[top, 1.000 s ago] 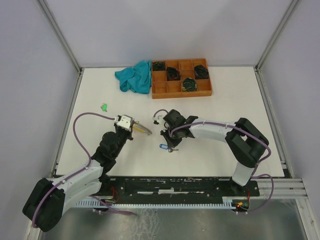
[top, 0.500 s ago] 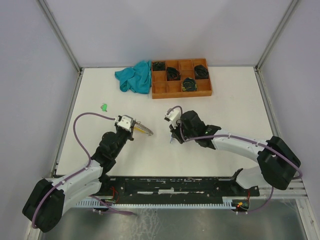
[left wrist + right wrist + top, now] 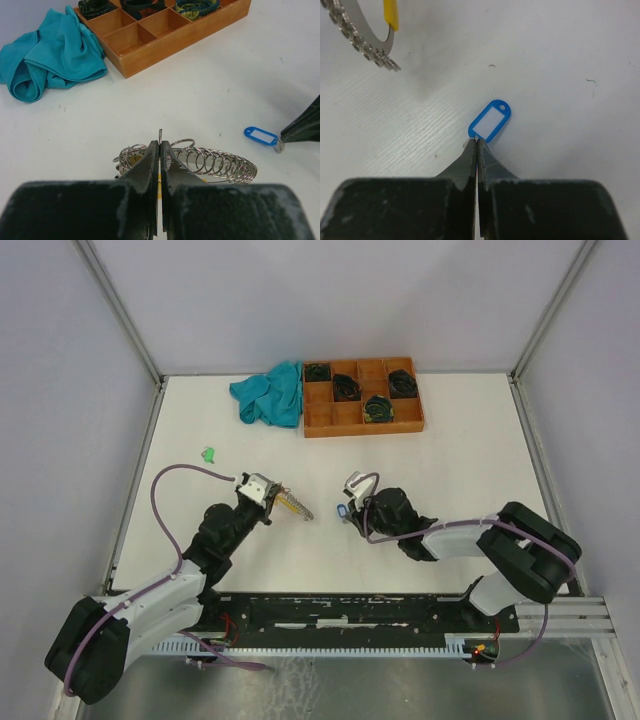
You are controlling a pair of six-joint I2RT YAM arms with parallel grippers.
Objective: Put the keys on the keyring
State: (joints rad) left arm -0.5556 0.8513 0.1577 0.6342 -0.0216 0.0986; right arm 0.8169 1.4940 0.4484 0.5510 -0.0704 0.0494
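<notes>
My left gripper (image 3: 274,496) (image 3: 160,143) is shut on the keyring (image 3: 293,505) (image 3: 205,162), a silvery loop with a yellow segment and several small rings strung along it, held well above the table. To its right, my right gripper (image 3: 350,510) (image 3: 477,141) is shut on the metal end of a blue-tagged key; its blue tag (image 3: 342,509) (image 3: 490,120) (image 3: 260,135) sticks out past the fingertips, low over the table. An end of the keyring (image 3: 365,31) shows at the top left of the right wrist view. A green-tagged key (image 3: 209,454) lies alone at the far left.
An orange-brown compartment tray (image 3: 360,428) (image 3: 175,45) with black coiled bundles stands at the back. A teal cloth (image 3: 270,393) (image 3: 55,55) lies bunched against its left side. Purple cables loop from both wrists.
My right arm has swung its elbow outward and carried the blue-tagged key a short way, low over the table. My left gripper has shifted slightly right with the keyring.
</notes>
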